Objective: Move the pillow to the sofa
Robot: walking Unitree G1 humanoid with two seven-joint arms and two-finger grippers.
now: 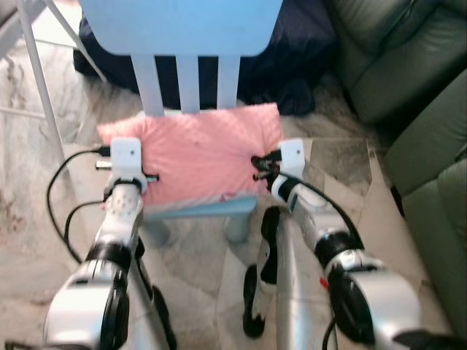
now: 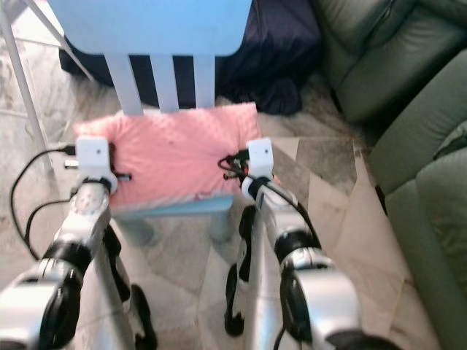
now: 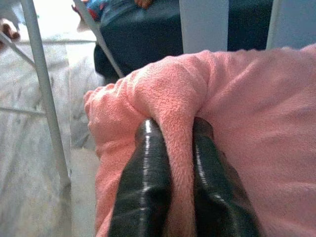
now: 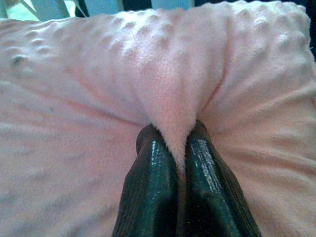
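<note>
On the far left we are seeing a white metal frame (image 1: 38, 87) standing on the pale marbled floor (image 1: 22, 219), with a black cable (image 1: 62, 197) looping beside our left arm. Next, our left gripper (image 3: 175, 143) is reaching onto the left edge of the pink pillow (image 1: 201, 149), and in the left wrist view its two black fingers (image 3: 143, 187) are pinching a raised fold of the pink fabric tightly between them. The pillow is lying flat on the seat of a light blue chair (image 1: 204, 211), covering most of the seat, with its back edge touching the chair's three white slats (image 1: 186, 80) and the blue backrest rising above them. Behind the chair, a dark navy cloth (image 1: 292, 65) is lying heaped on the floor.

Moving right, our right gripper (image 4: 180, 143) is holding the right edge of the pillow near its front corner; the right wrist view is showing its fingers (image 4: 150, 182) closing narrowly on a pinched ridge of the bumpy pink surface. Both silver arms are stretching forward from the bottom of the head views, one on each side of the chair seat.

On the far right, the green sofa (image 1: 416, 95) is standing well apart from the pillow, its cushions running along the right side, with bare floor tiles between it and the chair.
</note>
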